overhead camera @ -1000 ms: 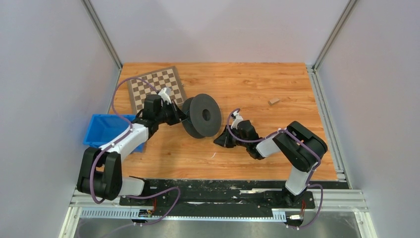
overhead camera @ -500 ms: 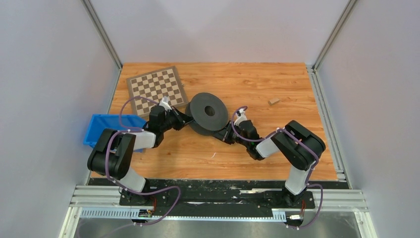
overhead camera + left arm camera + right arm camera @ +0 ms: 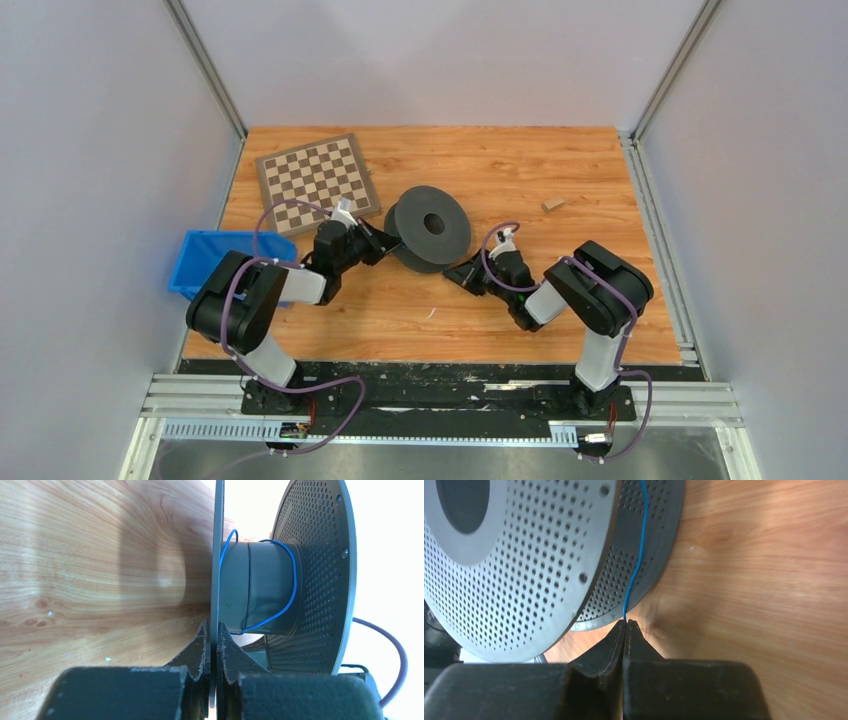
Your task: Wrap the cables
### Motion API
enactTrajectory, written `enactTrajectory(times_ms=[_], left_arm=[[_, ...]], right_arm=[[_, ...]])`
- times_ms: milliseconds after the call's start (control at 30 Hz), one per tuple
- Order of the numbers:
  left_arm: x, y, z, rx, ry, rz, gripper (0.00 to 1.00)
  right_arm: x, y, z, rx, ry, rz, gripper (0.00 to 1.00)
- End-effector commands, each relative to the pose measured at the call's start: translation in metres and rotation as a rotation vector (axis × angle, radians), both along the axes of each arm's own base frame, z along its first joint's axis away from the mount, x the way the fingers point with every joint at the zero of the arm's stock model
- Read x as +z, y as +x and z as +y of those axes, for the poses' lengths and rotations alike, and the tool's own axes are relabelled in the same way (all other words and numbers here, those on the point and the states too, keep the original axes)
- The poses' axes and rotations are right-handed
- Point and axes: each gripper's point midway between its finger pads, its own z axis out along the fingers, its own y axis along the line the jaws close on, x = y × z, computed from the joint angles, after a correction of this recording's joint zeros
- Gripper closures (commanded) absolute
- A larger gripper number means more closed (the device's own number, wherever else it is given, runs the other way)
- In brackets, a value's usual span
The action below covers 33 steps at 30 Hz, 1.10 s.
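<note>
A dark grey two-disc spool (image 3: 428,228) lies tilted on the wooden table. A thin blue cable (image 3: 292,582) runs loosely round its hub, seen in the left wrist view. My left gripper (image 3: 384,240) (image 3: 213,626) is shut on the edge of one spool disc (image 3: 218,555). My right gripper (image 3: 461,273) (image 3: 626,623) is shut on the blue cable (image 3: 636,570), which rises from its fingertips into the gap between the perforated discs (image 3: 524,565). The cable is too thin to see in the top view.
A chessboard (image 3: 316,178) lies at the back left. A blue bin (image 3: 205,256) sits at the left edge beside my left arm. A small wooden block (image 3: 552,203) lies at the back right.
The spool has gone from standing on edge to lying tilted, and shifted slightly right. Both grippers moved with it; the left forearm swung in close to the spool.
</note>
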Motion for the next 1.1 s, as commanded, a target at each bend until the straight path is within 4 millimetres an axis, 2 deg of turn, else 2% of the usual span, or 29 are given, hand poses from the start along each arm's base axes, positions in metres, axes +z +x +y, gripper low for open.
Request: enactTrajectory(times_ms=[0,200,400,733,933,1067], left_arm=[[-0.005,-0.007,-0.002,-0.004,0.012,-0.028,0.98],[-0.015,-0.016,-0.008,-0.031,0.031,-0.026,0.95],[-0.023,-0.024,-0.014,-0.045,0.041,-0.015,0.87],[-0.028,-0.035,-0.013,-0.049,0.033,0.013,0.77],[-0.029,-0.036,-0.017,-0.065,0.006,0.019,0.78],[-0.018,-0.036,-0.024,-0.093,-0.048,0.016,0.88]], right_arm=[[0.017,0.005,-0.003,0.004,0.074,-0.032,1.0],[0.024,-0.002,-0.005,0.032,0.138,-0.007,1.0],[0.024,-0.001,-0.008,0.024,0.154,0.007,1.0],[0.037,0.015,-0.016,-0.03,0.184,-0.087,1.0],[0.043,0.02,-0.019,-0.046,0.23,-0.215,1.0],[0.04,0.025,-0.022,-0.057,0.203,-0.278,1.0]])
